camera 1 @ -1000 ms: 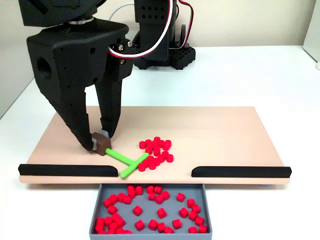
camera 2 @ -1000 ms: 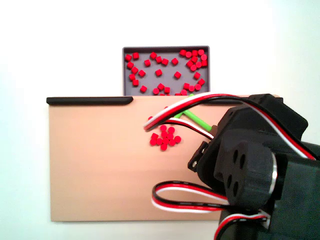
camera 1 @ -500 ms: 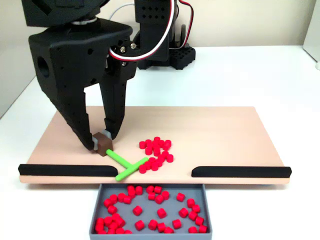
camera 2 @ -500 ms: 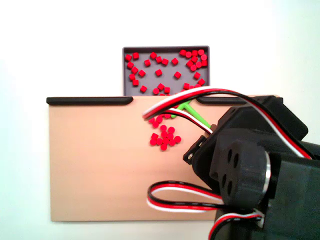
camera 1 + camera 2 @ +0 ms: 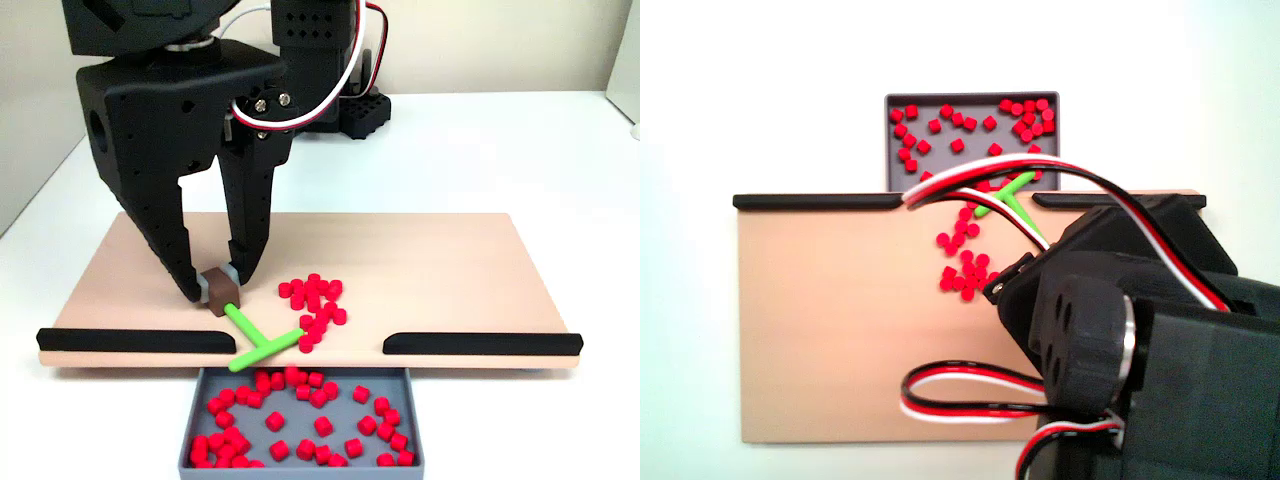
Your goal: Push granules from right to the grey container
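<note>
A flat beige board lies on the white table, with two black strips along its near edge in a fixed view, one at left and one at right, leaving a gap between them. In another fixed view the black arm body and its red, white and black wires cover much of the board's right side. The black two-finger gripper stands upright on the board, fingers closed down on a small brown block at the handle end of the green T-shaped stick. The stick's crossbar sits right at the gap, touching the nearest small glossy red granules. That cluster lies on the board just right of the gripper. Below the gap, the shallow grey rectangular container holds many more red granules.
</note>
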